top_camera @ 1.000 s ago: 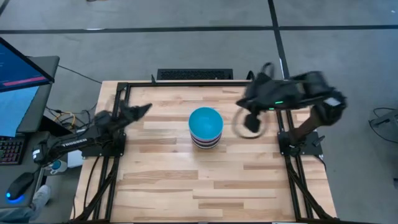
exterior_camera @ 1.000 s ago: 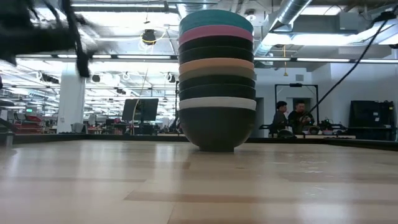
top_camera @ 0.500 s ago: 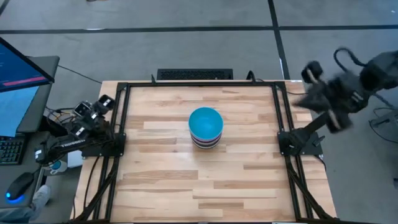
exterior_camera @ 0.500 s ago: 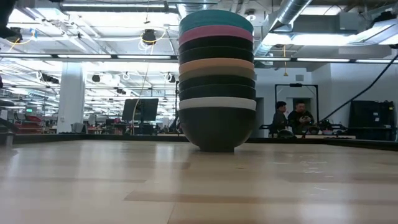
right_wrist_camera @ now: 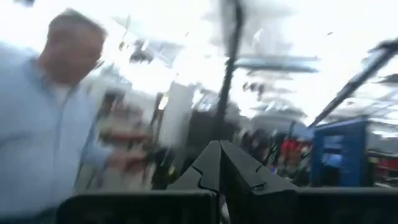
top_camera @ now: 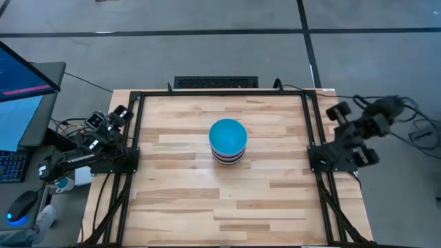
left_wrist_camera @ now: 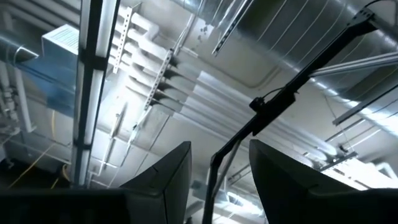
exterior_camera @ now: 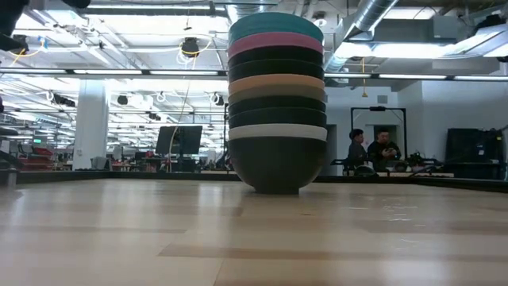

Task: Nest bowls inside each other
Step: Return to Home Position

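Note:
All the bowls stand nested in one stack (top_camera: 227, 141) in the middle of the table, with the bright blue one on top. In the low view the stack (exterior_camera: 276, 103) shows blue, pink, black, orange, dark and white rims. The bottom black bowl rests on the wood by its base. My left gripper (top_camera: 118, 114) is folded back at the table's left edge; its fingers (left_wrist_camera: 161, 180) point up at the ceiling, open. My right gripper (top_camera: 339, 110) hangs beyond the table's right edge, shut (right_wrist_camera: 219, 168), and faces the room. Neither is near the stack.
A black frame (top_camera: 220, 93) runs round the wooden table top. A monitor (top_camera: 24, 89) and a keyboard stand left of the table. A person in a light blue shirt (right_wrist_camera: 50, 124) shows in the right wrist view; two people (exterior_camera: 373, 151) sit far behind the table.
Both arms have drawn away from the stack. The left gripper pulled back from over the table's left part to the left edge and tipped upward. The right gripper swung from beside the stack out past the table's right edge. The stack has not moved.

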`<state>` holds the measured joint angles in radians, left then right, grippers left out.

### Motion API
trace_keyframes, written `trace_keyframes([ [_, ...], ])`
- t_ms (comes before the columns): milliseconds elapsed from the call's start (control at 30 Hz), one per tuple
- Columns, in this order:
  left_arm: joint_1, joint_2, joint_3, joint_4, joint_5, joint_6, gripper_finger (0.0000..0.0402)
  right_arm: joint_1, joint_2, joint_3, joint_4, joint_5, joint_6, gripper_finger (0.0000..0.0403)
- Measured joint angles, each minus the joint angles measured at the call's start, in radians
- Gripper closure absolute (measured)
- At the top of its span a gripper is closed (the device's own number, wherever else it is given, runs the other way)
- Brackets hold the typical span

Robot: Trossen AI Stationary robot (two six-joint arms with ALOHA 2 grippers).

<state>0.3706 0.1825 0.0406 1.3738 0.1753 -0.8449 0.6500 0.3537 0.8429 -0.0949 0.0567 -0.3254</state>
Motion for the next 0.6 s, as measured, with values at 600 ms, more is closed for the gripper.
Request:
trace_keyframes([
  [600,0.0,0.0,0.001,-0.481,-0.316,0.169,0.0249,-0.108,-0.349,-0.625,0.466,0.102,0.015,0.037],
])
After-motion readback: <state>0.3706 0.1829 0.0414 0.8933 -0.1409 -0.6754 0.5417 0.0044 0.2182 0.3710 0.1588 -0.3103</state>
